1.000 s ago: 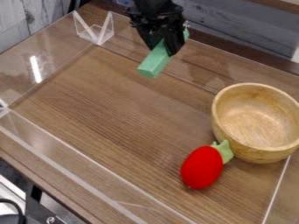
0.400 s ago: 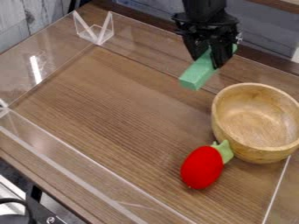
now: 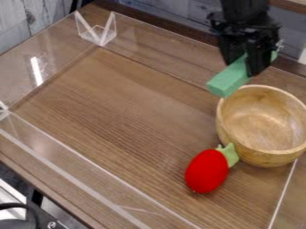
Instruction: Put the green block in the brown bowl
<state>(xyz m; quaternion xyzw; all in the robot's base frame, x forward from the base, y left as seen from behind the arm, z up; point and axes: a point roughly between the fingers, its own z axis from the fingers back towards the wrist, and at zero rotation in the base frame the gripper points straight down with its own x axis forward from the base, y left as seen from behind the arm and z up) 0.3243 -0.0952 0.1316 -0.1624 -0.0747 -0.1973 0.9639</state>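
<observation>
The desk (image 3: 107, 116) is the largest thing in view, a wood-grain top fenced by low clear plastic walls. On it, at the right, sits the brown bowl (image 3: 263, 125) — round, thick-walled, light wood with visible grain, and empty inside. Just beside the bowl's lower left rim lies a red strawberry toy (image 3: 208, 170), its green stem touching or nearly touching the bowl's wall.

Above the bowl's upper left rim hangs the black end effector (image 3: 249, 55), pointing steeply down. Its fingers are closed on the middle part of the green block (image 3: 230, 79), which is clear of the desk and tilted, its lower end hanging down to the left, just above or at the bowl's rim. From this view it cannot be told whether that end is already over the hollow.

The block looks like a stiff, light bar of foam or painted wood, with flat faces that give the fingers good purchase. Held near the middle, it is likely to stay fairly steady. Released from here, it should drop without harm, though it could bounce off the thick rim.
</observation>
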